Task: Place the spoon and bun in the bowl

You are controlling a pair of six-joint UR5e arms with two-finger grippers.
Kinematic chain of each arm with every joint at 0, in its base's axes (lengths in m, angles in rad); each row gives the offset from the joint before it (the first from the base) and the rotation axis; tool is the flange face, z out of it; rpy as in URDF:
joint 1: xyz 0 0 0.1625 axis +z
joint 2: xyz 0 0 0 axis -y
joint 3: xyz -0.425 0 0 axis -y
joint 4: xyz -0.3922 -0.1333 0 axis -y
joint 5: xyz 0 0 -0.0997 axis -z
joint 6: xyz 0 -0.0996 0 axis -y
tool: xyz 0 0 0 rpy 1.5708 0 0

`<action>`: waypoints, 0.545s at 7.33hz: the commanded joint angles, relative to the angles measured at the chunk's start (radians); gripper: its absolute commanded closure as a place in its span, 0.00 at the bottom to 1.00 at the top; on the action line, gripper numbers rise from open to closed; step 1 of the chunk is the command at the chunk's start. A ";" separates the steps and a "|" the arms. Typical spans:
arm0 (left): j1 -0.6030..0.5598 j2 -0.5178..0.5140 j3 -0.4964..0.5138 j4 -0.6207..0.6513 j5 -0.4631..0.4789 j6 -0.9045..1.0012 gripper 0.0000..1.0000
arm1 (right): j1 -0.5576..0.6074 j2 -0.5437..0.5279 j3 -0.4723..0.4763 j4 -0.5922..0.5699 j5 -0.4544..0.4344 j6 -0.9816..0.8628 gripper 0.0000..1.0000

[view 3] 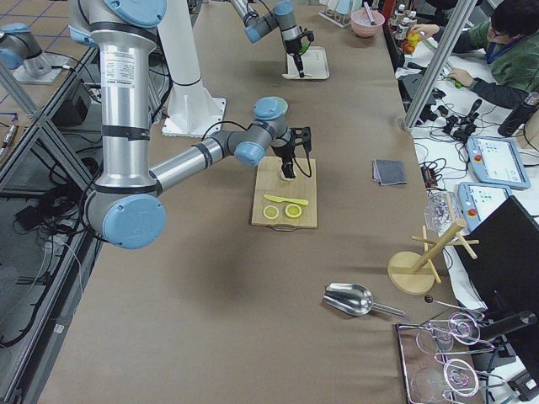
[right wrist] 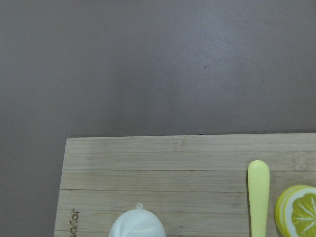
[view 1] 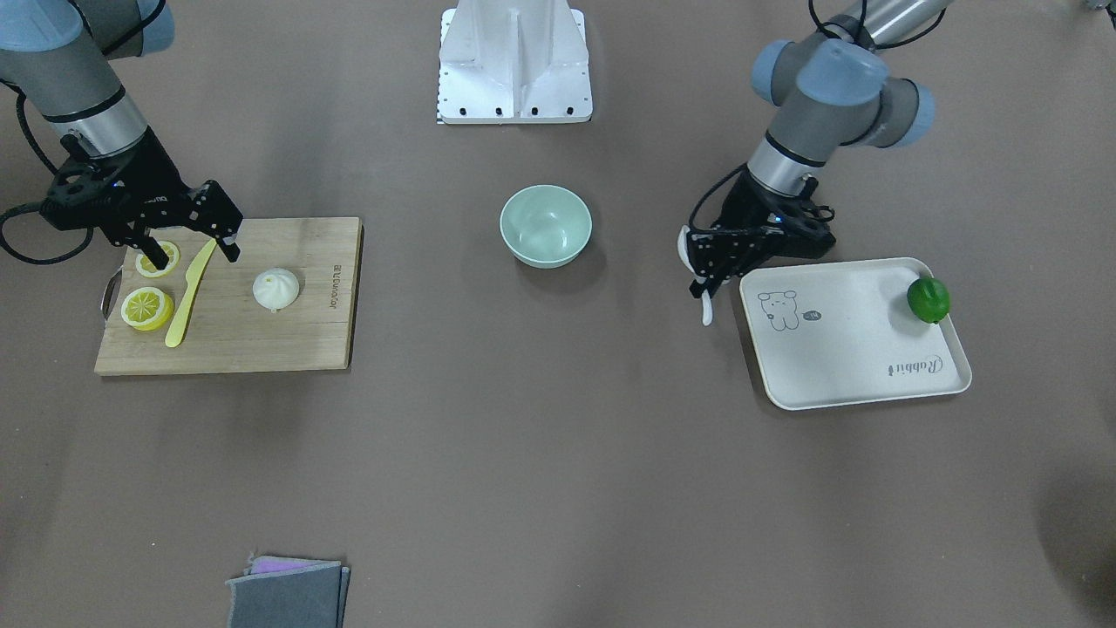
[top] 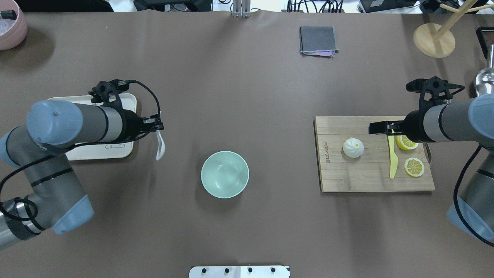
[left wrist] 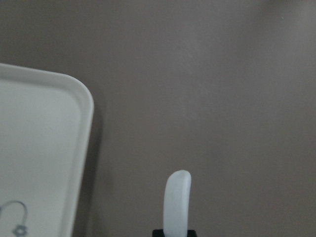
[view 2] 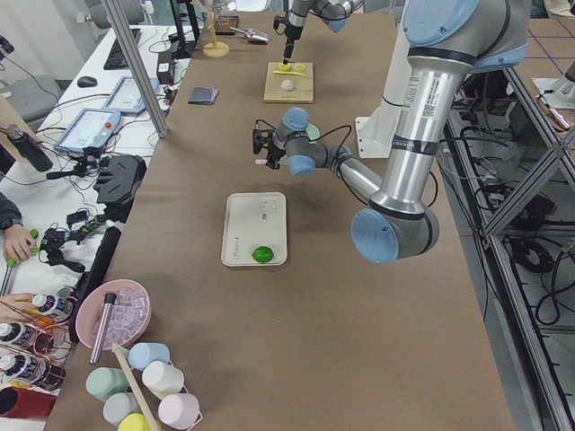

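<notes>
Left gripper (top: 159, 126) clenched the glossy white spoon (top: 160, 146), hanging at 10 o'clock from the round, smooth mint bowl (top: 225, 189) in the overhead view. Right gripper (view 1: 193, 251) gaped over the wooden board (view 1: 288, 340), which carried the pleated bun (view 1: 275, 288) at the bowl's 3 o'clock. The cream tray (view 1: 837, 366) held a lime (view 1: 928, 299).

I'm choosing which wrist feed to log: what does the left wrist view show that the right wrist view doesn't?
Only the left wrist view: a corner of the cream rectangular tray and one end of the white soup spoon. Only the right wrist view: the wooden cutting board, the top of the round white steamed bun, the flat yellow plastic knife and a yellow lemon slice. Both: bare brown tabletop.
</notes>
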State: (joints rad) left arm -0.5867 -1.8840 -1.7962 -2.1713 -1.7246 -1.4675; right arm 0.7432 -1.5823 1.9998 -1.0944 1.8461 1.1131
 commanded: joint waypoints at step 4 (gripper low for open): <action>0.254 -0.265 -0.054 0.359 0.279 -0.198 1.00 | -0.131 0.147 -0.006 -0.289 -0.143 0.083 0.02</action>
State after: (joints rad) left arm -0.3783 -2.1199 -1.8531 -1.8500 -1.5073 -1.6478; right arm 0.6498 -1.4490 1.9967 -1.3563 1.7416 1.1752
